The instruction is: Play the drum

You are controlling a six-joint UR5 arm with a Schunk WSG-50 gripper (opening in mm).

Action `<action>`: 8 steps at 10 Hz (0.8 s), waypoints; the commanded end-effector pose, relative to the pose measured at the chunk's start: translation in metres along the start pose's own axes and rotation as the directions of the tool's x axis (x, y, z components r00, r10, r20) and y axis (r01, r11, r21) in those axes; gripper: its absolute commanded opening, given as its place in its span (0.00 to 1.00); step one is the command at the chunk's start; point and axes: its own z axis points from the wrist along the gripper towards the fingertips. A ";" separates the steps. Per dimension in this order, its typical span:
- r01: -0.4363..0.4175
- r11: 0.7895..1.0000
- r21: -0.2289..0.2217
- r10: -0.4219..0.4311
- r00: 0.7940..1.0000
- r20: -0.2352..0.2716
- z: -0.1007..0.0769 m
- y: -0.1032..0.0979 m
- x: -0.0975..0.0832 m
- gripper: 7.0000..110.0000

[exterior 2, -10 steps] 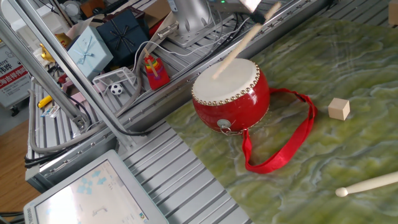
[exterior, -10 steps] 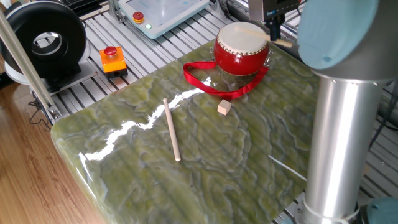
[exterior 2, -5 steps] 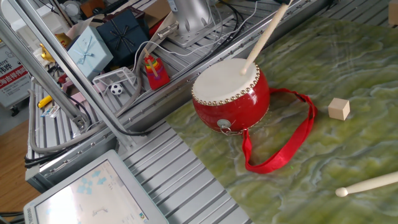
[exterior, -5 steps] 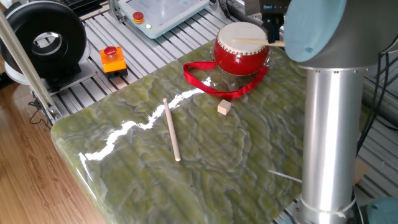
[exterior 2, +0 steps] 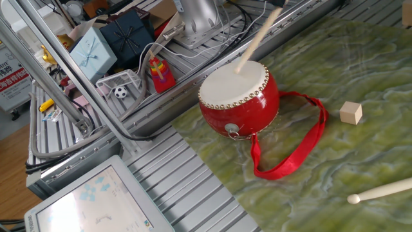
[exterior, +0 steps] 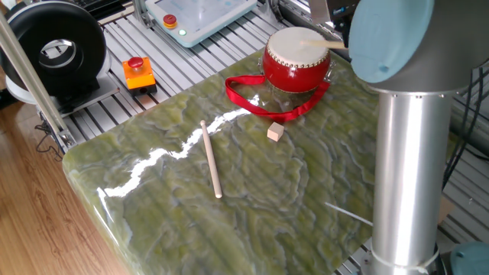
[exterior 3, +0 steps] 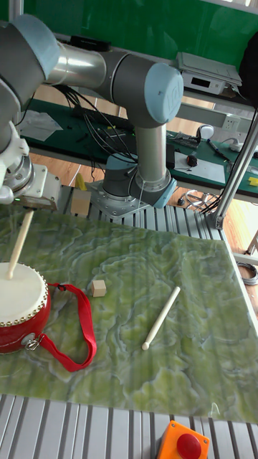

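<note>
Green, marble-veined matting covers the table [exterior: 252,198], the biggest thing in view, and everything else is best placed from the drum [exterior 2: 239,100]. That drum sits at the table's far corner in one fixed view, a squat barrel with a glossy red lacquered body, a studded rim and a matt cream skin; its red ribbon strap [exterior 2: 296,145] loops loosely onto the mat just beside it.

Next in size, the gripper [exterior 3: 36,190] hangs above and behind the drum, clamped on a pale wooden drumstick [exterior 3: 18,244]. The stick's long axis slants steeply down from the jaws, and its tip meets or almost meets the skin near the centre; I judge the next beat needs only a short rise and drop along that slant, the skin lying directly below the tip.

A second, loose drumstick [exterior: 211,158] lies flat on the mat, well apart from the drum toward the table's middle. Smallest, a plain wooden cube [exterior: 275,132] rests near the strap's loop.
</note>
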 end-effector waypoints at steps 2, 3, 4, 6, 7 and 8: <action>-0.042 0.995 0.094 0.029 0.991 0.127 -0.010 -0.025 -0.023 0.00; -0.035 0.995 0.096 0.026 0.995 0.097 -0.012 -0.024 -0.015 0.00; -0.027 0.995 0.100 0.020 0.998 0.068 -0.012 -0.024 -0.010 0.00; -0.022 0.994 0.103 0.010 0.993 0.119 -0.012 -0.026 -0.022 0.00; -0.009 0.998 0.065 -0.001 0.989 0.151 -0.009 -0.018 -0.030 0.00; 0.000 1.000 0.024 -0.005 0.983 0.182 -0.005 -0.012 -0.038 0.00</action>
